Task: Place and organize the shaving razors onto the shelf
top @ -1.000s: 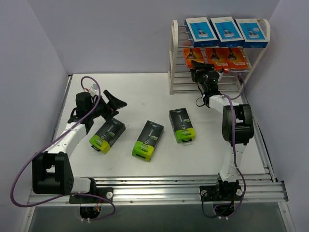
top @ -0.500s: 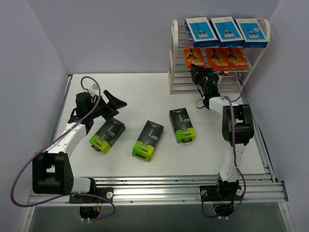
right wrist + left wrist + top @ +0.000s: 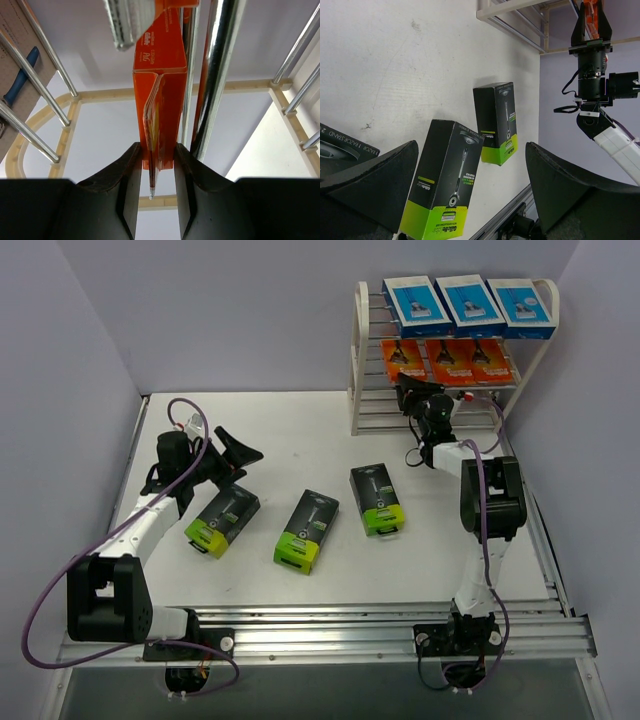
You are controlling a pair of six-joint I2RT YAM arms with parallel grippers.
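Left gripper [image 3: 236,457]: mid-left of frame, jaws wide apart, nothing between them.
Black-and-lime razor packs: three flat on the table [image 3: 300,430], in a row across the centre: left [image 3: 222,519], middle [image 3: 307,530], right [image 3: 377,499].
Shelf [image 3: 357,340]: upper right. Blue packs [image 3: 472,300] on the top tier, orange packs [image 3: 450,358] on the tier below.
Right gripper [image 3: 156,150]: at the shelf front, clamped on the edge of an orange pack [image 3: 160,75], probably the leftmost.
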